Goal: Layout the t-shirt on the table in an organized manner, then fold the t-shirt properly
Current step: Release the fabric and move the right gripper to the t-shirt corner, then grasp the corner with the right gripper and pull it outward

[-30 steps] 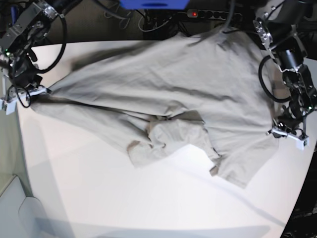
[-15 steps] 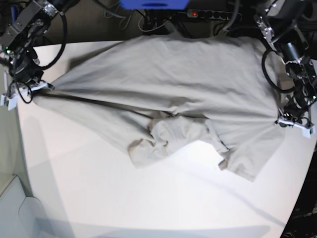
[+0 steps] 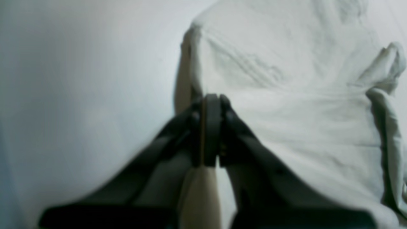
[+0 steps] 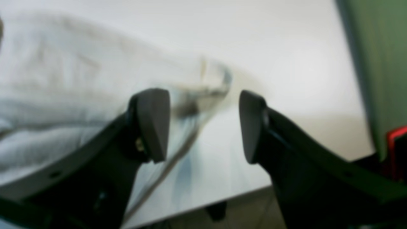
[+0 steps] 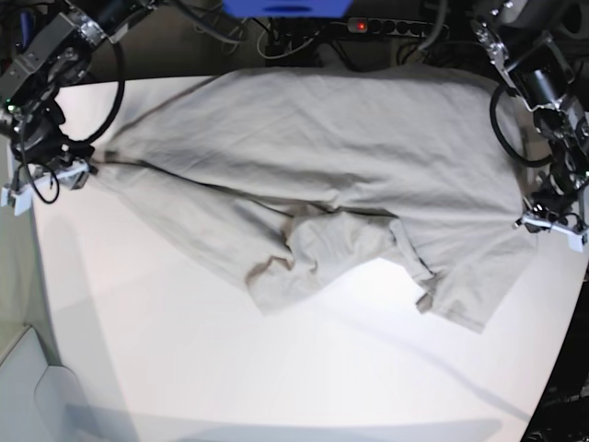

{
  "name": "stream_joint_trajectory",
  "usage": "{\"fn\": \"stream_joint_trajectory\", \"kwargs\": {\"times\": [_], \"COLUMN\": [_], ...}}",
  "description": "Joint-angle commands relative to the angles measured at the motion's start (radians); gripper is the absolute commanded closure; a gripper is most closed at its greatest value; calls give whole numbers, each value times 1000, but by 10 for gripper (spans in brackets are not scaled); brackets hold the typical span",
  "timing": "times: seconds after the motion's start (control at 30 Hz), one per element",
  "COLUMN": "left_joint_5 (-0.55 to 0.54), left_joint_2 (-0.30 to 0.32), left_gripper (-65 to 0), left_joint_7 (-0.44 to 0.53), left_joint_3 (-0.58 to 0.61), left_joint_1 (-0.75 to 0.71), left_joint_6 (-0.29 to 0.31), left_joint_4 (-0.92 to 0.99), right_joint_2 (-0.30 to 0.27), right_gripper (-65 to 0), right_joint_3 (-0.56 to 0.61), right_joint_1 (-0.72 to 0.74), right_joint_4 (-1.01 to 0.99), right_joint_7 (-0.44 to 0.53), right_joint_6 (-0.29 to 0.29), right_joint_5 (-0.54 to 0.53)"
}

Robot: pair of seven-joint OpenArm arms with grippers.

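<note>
The light grey-beige t-shirt [image 5: 322, 138] lies spread across the back half of the white table [image 5: 276, 368], with a bunched fold near its middle front. My left gripper [image 5: 549, 224] at the right edge is shut on the shirt's edge. The left wrist view shows its jaws closed [image 3: 210, 105] with cloth [image 3: 286, 111] pinched between them. My right gripper [image 5: 46, 180] at the left edge is open. In the right wrist view [image 4: 203, 124] the shirt's corner [image 4: 47, 95] lies just beyond the fingers, not held.
A power strip [image 5: 386, 26] with a red light, cables and a blue object [image 5: 285, 7] sit behind the table. The table's left edge drops to a grey surface [image 5: 28, 387]. A green wall [image 4: 375, 63] stands beside the right gripper.
My right gripper has opened and let go of the shirt's left corner, which now lies slack. The shirt has shifted right and back with my left gripper still holding it.
</note>
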State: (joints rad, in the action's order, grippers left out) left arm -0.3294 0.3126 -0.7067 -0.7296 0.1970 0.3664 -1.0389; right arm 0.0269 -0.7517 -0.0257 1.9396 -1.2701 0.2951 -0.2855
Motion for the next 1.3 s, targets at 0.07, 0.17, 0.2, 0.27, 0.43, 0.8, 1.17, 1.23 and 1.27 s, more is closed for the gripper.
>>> {"fn": "stream_joint_trajectory", "kwargs": {"times": [0.07,0.17,0.2,0.27,0.43,0.8,1.17,1.23,1.27], "left_joint_5": [-12,-12,-12,-12,-12,-12,-12,-12,-7], "left_joint_2": [18,18,18,18,16,15,15,9,1], "left_gripper": [-3,-3,-3,-3,-3,-3,-3,-3,-3], "left_joint_7": [20,-6,-9,-8,-9,-9,-9,-9,-9], "left_joint_3": [-2,-2,-2,-2,0,-2,2,3,0], "left_joint_1": [15,6,5,5,3,3,2,2,2], "left_joint_6": [4,4,4,4,4,4,4,4,4], "left_joint_4": [-19,-21,-21,-21,-21,-14,-13,-13,-13], "right_joint_2": [-31,-81,-91,-112,-144,-146,-92,-75,-68], "right_gripper": [-355,-355,-355,-355,-355,-356,-356,-356,-356], "right_joint_3": [48,199,251,344,513,621,880,884,884], "right_joint_1": [5,8,13,23,123,402,507,527,536], "right_joint_4": [21,13,13,13,-32,-553,-782,-833,-857], "right_joint_7": [13,17,20,23,22,57,332,378,396], "right_joint_6": [3,3,3,3,3,3,3,3,3], "right_joint_5": [-8,-8,-8,-8,-5,-5,-5,-5,-5]}}
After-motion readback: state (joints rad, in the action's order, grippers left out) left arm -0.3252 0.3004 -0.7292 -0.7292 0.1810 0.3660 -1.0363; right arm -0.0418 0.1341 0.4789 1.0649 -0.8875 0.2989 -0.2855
